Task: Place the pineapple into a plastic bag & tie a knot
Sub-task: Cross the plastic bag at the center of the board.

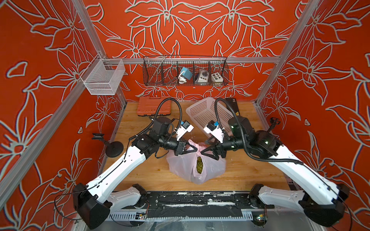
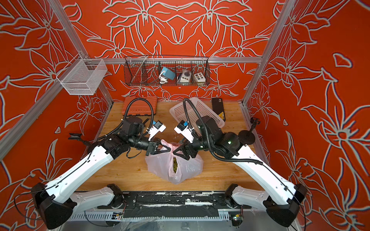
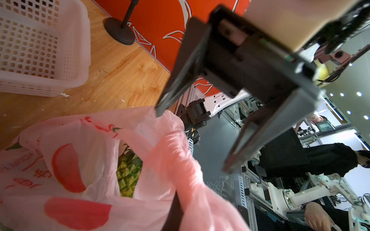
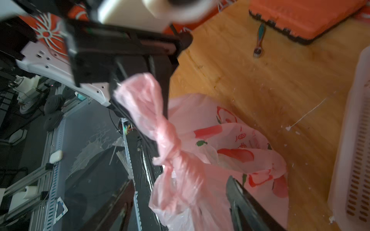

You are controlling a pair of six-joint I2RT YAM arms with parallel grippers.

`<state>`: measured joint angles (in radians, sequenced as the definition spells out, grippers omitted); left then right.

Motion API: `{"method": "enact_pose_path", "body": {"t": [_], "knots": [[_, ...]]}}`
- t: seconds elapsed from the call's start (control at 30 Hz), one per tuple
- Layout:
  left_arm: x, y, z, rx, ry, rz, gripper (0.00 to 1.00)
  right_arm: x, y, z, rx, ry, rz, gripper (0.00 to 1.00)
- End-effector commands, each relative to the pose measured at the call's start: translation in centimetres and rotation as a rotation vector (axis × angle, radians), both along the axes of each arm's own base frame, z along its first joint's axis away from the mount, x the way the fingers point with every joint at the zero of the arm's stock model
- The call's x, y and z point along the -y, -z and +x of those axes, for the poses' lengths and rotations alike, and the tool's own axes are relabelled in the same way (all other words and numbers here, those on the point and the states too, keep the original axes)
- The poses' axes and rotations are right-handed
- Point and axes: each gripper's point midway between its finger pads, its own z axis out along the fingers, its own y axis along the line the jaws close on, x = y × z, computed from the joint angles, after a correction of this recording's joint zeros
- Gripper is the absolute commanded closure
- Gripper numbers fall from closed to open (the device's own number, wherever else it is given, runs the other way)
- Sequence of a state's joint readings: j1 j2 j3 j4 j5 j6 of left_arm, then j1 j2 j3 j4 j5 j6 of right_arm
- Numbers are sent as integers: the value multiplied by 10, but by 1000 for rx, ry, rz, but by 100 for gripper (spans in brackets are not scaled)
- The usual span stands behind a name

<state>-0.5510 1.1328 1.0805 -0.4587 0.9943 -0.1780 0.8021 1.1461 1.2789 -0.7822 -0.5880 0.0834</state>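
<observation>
Placement: plastic bag (image 1: 180,166) sits mid-way across the wooden table (image 1: 140,170), toward its front edge, with the pineapple (image 1: 200,167) showing through the gaping mouth.
Tie: the knot (image 4: 172,152) is a tight twist where the pink handle strips cross above the mouth.
Left side: left gripper (image 1: 194,150) is clamped on one handle strip.
Right side: right gripper (image 1: 209,156) has its jaws spread wide and holds nothing; one tip is at the bag's edge.
Behind: white perforated basket (image 1: 202,112) just beyond the bag; orange tool case (image 1: 152,106) and black box (image 1: 233,104) at the back wall.
Elsewhere: wire rack (image 1: 185,72) and mesh basket (image 1: 102,77) hang on the frame.
Blocking: both grippers cover the tie in both top views; the right arm overlaps the white basket.
Writing: red lettering on the bag and the box's yellow label are not legible.
</observation>
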Motion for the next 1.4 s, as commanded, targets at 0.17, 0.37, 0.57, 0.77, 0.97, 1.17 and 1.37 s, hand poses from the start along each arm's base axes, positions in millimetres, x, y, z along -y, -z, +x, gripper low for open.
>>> {"method": "enact_pose_path", "body": {"t": [0.17, 0.37, 0.57, 0.77, 0.97, 1.17, 1.37], "knots": [[2, -21, -14, 47, 81, -76, 100, -3, 4, -13, -50, -92, 3, 29], [1, -21, -16, 36, 87, -80, 100, -12, 20, -8, -105, -102, -25, 46], [1, -19, -18, 17, 93, -81, 100, -17, 32, -3, -129, -96, -40, 64], [2, -15, -17, 0, 92, -75, 100, -22, 40, 0, -161, -94, -57, 92], [2, -8, -12, -8, 53, -58, 100, -23, 52, 11, -172, -49, -96, 100], [-4, 5, 6, -23, -90, 8, 100, -14, 64, 47, -78, 163, -133, 100], [-9, 18, 17, -69, -222, -15, 100, -21, 66, 70, -39, 323, -17, 100]]}}
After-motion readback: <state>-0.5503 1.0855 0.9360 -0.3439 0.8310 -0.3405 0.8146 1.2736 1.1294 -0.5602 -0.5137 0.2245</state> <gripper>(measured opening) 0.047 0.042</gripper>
